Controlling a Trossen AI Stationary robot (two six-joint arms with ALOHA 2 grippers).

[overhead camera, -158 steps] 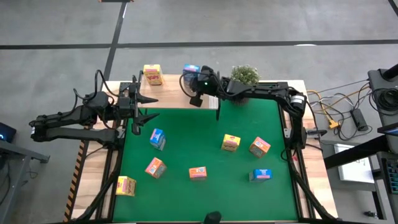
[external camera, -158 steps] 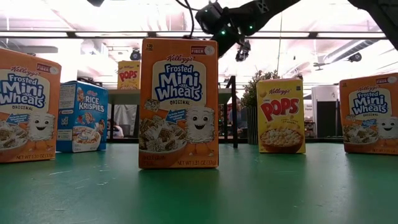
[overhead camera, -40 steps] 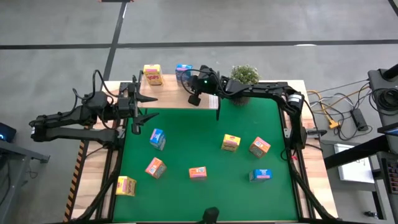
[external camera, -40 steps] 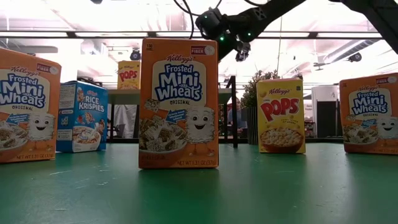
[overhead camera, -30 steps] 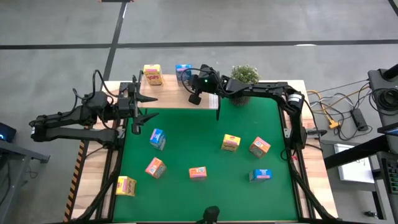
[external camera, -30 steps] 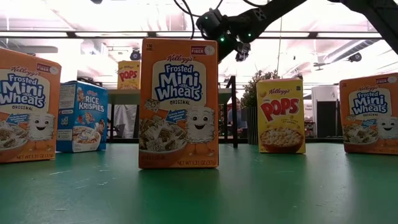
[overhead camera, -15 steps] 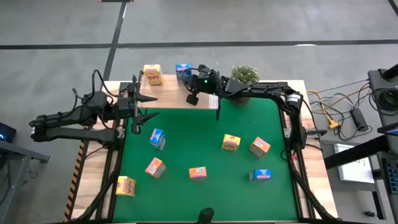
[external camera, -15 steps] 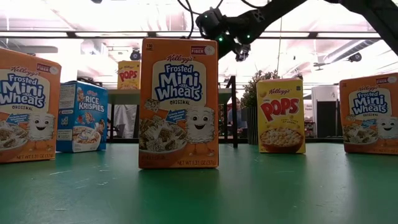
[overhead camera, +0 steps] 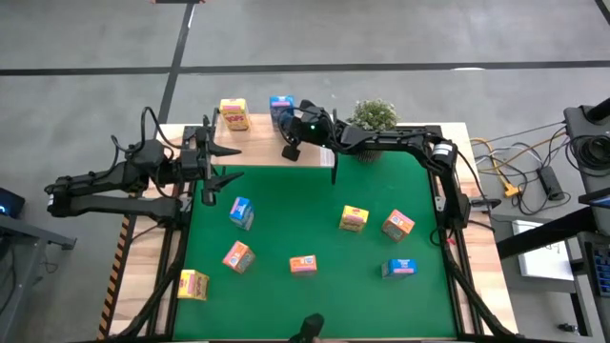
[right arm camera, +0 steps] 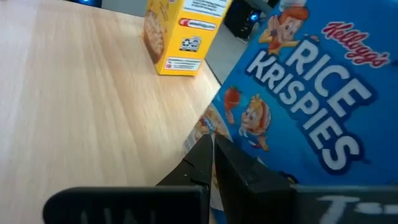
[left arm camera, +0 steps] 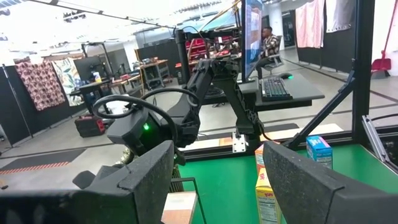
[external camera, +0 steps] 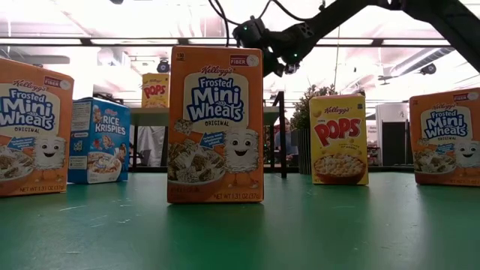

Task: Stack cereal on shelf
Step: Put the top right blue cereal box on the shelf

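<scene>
Farthest from the shelf (overhead camera: 250, 149), at the left edge of the green mat (overhead camera: 315, 195), stands the near yellow box (overhead camera: 193, 284). In the same front row, and progressively further toward the shelf's right-hand side, are the left orange box (overhead camera: 238, 255), the middle orange box (overhead camera: 303, 265) and the near blue box (overhead camera: 401, 268). The next row lies about midway between that front row and the shelf. It holds the mid blue box (overhead camera: 242, 212) in line with the shelf's left half, and the mid yellow box (overhead camera: 354, 218) and right orange box (overhead camera: 398, 225) beyond the shelf's right end. All seven cereal boxes on the mat stand well apart from the shelf and from each other. The left gripper (overhead camera: 227, 164) hovers just beside the shelf's left end, fingers spread wide and empty. The shelf spans the far edge of the table, with a potted plant (overhead camera: 375, 115) just past its right end. On the shelf board, the shelf yellow box (overhead camera: 233, 114) stands toward the left end. The Rice Krispies box (right arm camera: 311, 93) stands near the middle of the shelf, beside the yellow one but not touching it. The right gripper (right arm camera: 212, 143) is over the shelf board, fingers pressed tightly together with nothing between them. Its tips are at the lower edge of the Rice Krispies box.
</scene>
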